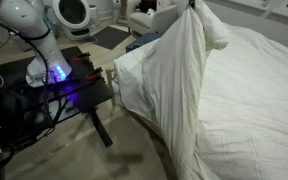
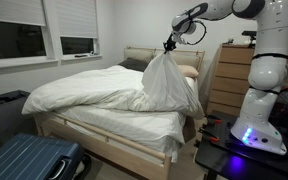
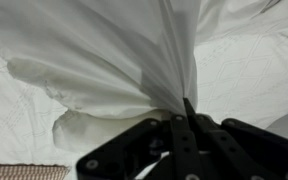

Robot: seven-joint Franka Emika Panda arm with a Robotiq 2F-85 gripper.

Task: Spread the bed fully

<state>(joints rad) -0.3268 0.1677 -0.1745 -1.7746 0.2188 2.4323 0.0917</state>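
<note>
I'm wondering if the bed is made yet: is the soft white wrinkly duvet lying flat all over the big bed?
No, the black gripper holds a bunch of the soft white duvet lifted high above the bed.

Bed (image 2: 124,124), duvet (image 1: 254,95): white cloth, soft, matt, finely wrinkled. In the wrist view the gathered folds (image 3: 94,60) look thin and smooth, with soft grey shading.

Frame (image 2: 112,143) along the bed's near edge: pale wood, smooth, low sheen.

Gripper (image 3: 187,110): black, matt, hard surface; plastic or metal cannot be told.

Robot arm (image 2: 267,60): white shell, smooth, glossy.

Table (image 1: 84,95): black, matt, metal-looking.

Suitcase (image 2: 29,160) by the bed's foot corner: blue ribbed hard shell, slight gloss.

Dresser (image 2: 229,85): light wood, smooth.

Floor (image 1: 94,152): beige, matt, wood-like.
</note>
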